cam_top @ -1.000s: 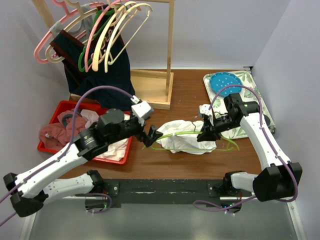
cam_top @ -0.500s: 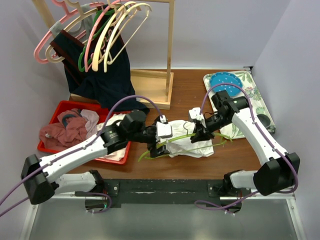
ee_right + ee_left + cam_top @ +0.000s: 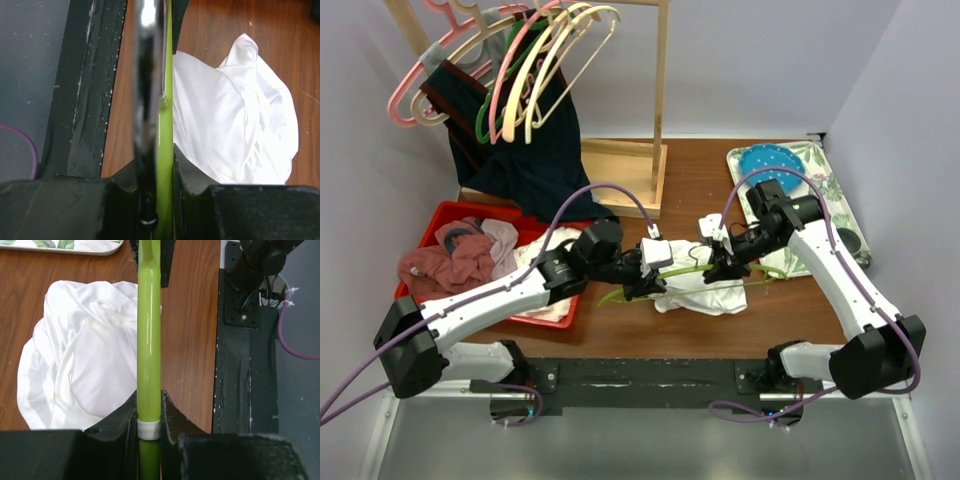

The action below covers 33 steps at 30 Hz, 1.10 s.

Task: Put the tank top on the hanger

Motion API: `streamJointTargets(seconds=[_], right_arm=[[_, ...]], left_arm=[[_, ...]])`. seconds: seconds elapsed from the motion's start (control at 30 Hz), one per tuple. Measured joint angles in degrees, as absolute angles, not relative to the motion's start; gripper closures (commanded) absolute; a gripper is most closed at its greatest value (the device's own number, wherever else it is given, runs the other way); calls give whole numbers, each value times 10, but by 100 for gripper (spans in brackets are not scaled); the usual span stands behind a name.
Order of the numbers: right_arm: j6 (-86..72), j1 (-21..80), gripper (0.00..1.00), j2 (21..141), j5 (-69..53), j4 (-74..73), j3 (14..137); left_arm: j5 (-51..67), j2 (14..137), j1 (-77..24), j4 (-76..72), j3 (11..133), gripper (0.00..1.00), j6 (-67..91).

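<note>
The white tank top [image 3: 705,290] lies crumpled on the wooden table, also in the left wrist view [image 3: 85,355] and the right wrist view [image 3: 235,125]. The lime hanger [image 3: 682,274] is held above it between both grippers. My left gripper [image 3: 642,283] is shut on the hanger's bar [image 3: 149,340], just beside the white tape band. My right gripper [image 3: 718,266] is shut on the hanger's other part [image 3: 165,150], with a dark metal rod alongside it. The top lies under the hanger; whether it is threaded on I cannot tell.
A red bin [image 3: 435,225] of clothes sits at the left. A wooden rack [image 3: 660,110] with pink, cream and green hangers and a navy garment [image 3: 535,150] stands behind. A patterned tray [image 3: 820,170] with a blue plate [image 3: 770,165] lies at the right.
My left arm swung right and took hold of the hanger's left end. The right gripper shifted left with the hanger, and the tank top moved slightly toward the near edge.
</note>
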State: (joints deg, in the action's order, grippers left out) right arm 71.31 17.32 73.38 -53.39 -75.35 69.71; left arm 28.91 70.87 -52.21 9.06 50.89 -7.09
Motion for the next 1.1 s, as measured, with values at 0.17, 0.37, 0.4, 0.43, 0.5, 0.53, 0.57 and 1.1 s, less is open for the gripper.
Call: streamJointTargets(seconds=[0.17, 0.37, 0.4, 0.43, 0.5, 0.53, 0.57, 1.1], right_arm=[[623, 169, 16, 719, -516, -718, 693], [449, 57, 3, 666, -483, -613, 693], [432, 51, 4, 655, -474, -599, 691], [420, 49, 5, 644, -466, -585, 686], [411, 50, 9, 627, -458, -572, 670], [416, 50, 14, 622, -458, -573, 660], [424, 50, 17, 619, -459, -574, 647], [380, 227, 25, 740, -296, -454, 492]], left_arm=[[253, 666, -518, 36, 446, 100, -8], [170, 555, -510, -48, 304, 100, 125], [157, 538, -510, -65, 282, 100, 148], [144, 525, -510, -77, 266, 100, 170], [119, 506, -510, -105, 236, 100, 217], [109, 500, -510, -121, 223, 100, 238], [99, 495, -510, -136, 212, 100, 260], [60, 510, -510, -270, 177, 100, 400]])
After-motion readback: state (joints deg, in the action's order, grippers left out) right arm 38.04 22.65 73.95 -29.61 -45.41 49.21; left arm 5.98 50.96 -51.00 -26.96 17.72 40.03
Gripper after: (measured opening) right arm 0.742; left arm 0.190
